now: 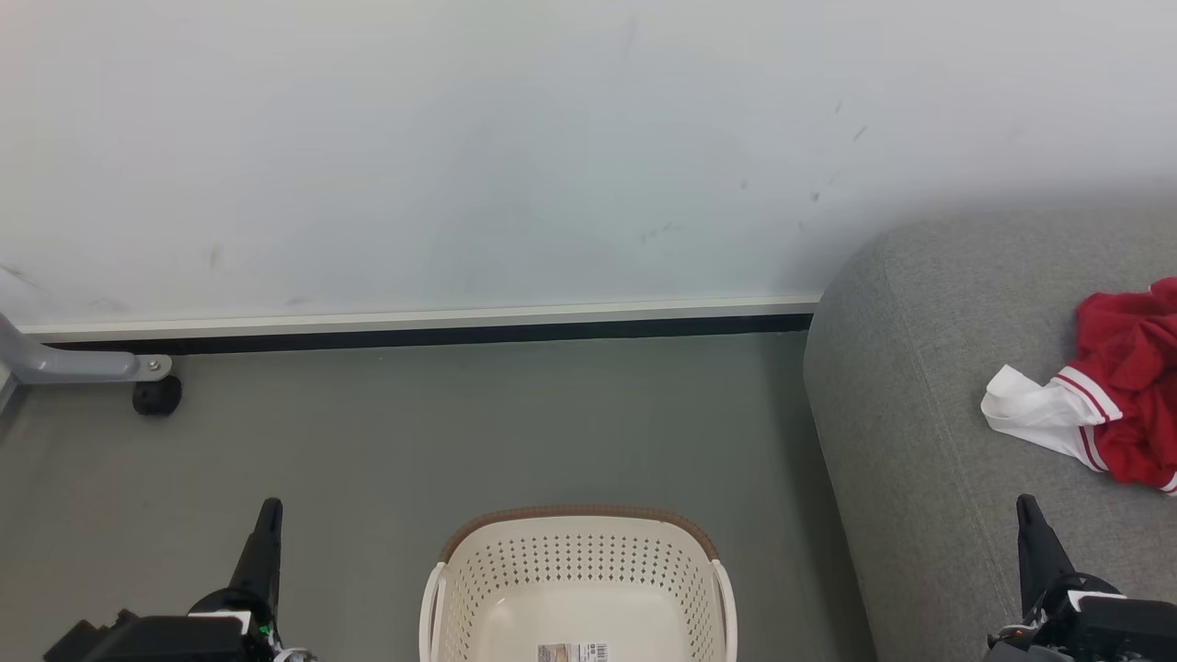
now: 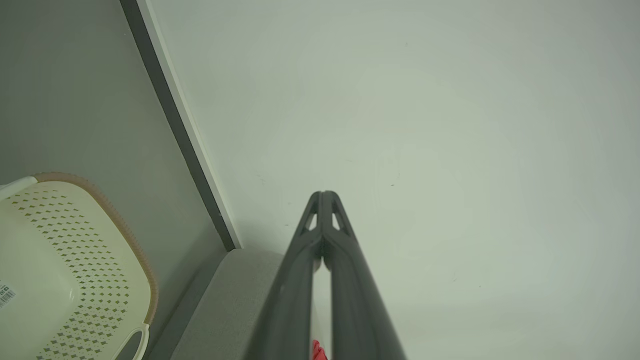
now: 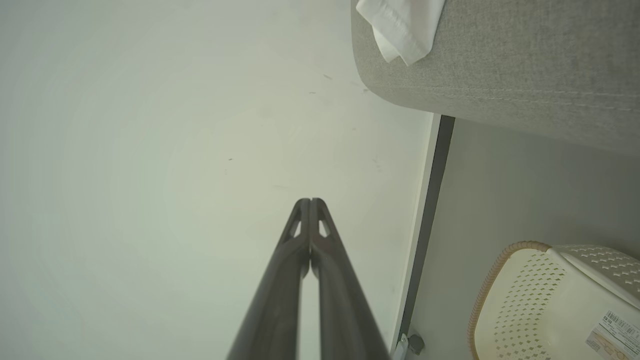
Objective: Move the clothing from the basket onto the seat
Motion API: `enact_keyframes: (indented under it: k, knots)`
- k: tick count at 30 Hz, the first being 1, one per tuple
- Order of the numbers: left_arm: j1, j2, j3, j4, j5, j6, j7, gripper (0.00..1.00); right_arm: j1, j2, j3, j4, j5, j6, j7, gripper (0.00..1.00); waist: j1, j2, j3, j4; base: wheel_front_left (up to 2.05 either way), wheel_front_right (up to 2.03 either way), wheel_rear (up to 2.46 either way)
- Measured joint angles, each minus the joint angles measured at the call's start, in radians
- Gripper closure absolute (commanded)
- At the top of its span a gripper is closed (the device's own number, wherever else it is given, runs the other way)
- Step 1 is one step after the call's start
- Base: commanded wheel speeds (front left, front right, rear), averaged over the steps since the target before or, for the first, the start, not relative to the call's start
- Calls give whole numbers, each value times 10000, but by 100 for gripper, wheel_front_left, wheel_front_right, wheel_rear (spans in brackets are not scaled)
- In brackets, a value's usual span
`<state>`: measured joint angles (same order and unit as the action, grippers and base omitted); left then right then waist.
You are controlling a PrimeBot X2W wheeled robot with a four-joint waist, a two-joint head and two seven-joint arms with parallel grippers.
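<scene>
While the left gripper [image 1: 270,506] and right gripper [image 1: 1026,504] stand closed on nothing, the clothing [image 1: 1117,395] lies on the seat [image 1: 919,414] at three o'clock, heap roughly twelve-to-six, white sleeve pointing nine o'clock.

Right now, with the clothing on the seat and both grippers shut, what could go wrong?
1. The clothing lies bunched on the seat, its white part toward the rounded end; a nudge might slide it off.
2. The right gripper is shut and close to that cloth; a careless swing could snag it.
3. The basket looks bare where visible, but the head view cuts off its near part, so a leftover piece cannot be ruled out.
</scene>
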<state>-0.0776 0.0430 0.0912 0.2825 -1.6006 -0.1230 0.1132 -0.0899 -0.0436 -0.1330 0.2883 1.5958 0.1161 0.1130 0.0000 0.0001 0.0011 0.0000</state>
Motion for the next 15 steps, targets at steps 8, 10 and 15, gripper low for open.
enact_keyframes:
  k: [8,10,15]
  knots:
    - [0,0,0,2,0,0,0,100,0,0,0,0,0,0,0,100,0,0,0,0,0,0,0]
    - [0,0,0,4,0,0,0,100,0,0,0,0,0,0,0,100,-1,0,0,0,0,0,0]
    - [0,0,0,6,0,0,0,100,0,0,0,0,2,0,0,100,0,0,0,0,0,0,0]
